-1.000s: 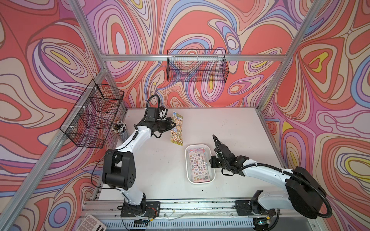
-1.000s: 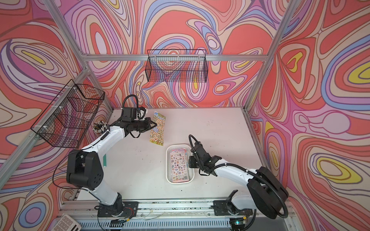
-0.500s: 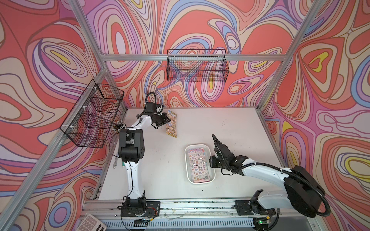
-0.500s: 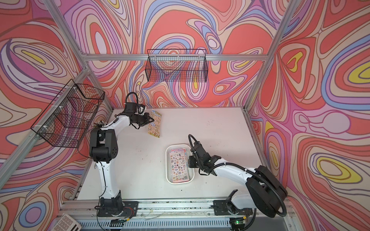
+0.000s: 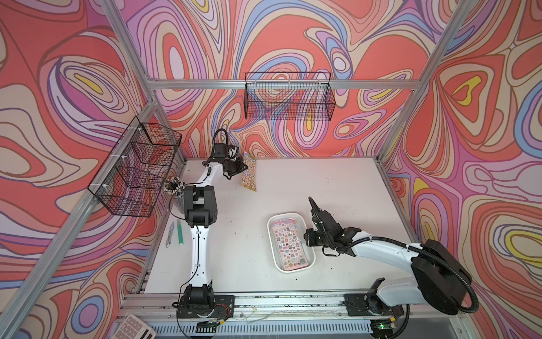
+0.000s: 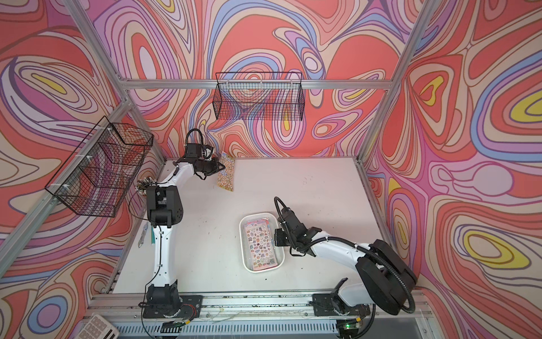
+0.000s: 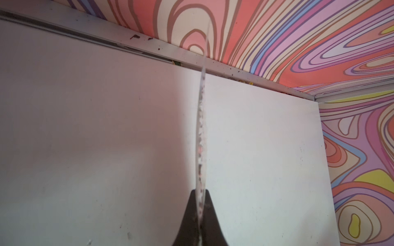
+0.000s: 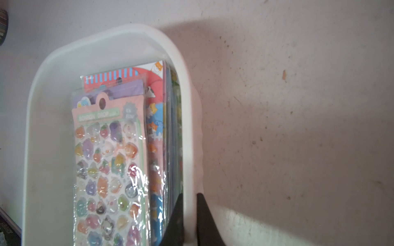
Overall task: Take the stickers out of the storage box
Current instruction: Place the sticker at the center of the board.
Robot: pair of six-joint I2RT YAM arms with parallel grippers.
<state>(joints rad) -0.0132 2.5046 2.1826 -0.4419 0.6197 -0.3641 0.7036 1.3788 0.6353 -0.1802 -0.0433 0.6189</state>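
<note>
Progress early: left gripper (image 5: pixel 245 169), upper left of centre in a top view, pinches one sheet (image 5: pixel 249 176); other stickers (image 5: pixel 289 245) lie in the storage box (image 5: pixel 271 243), right gripper (image 8: pixel 189 204) clamping its wall.

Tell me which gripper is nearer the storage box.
Right. The right gripper has its fingers closed on the storage box wall; the left gripper is far off near the back edge of the table, holding a sticker sheet.

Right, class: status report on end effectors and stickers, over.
Left end effector shut on one sticker sheet. Right end effector clamps storage box wall. Other stickers inside. Nothing obstructing.
</note>
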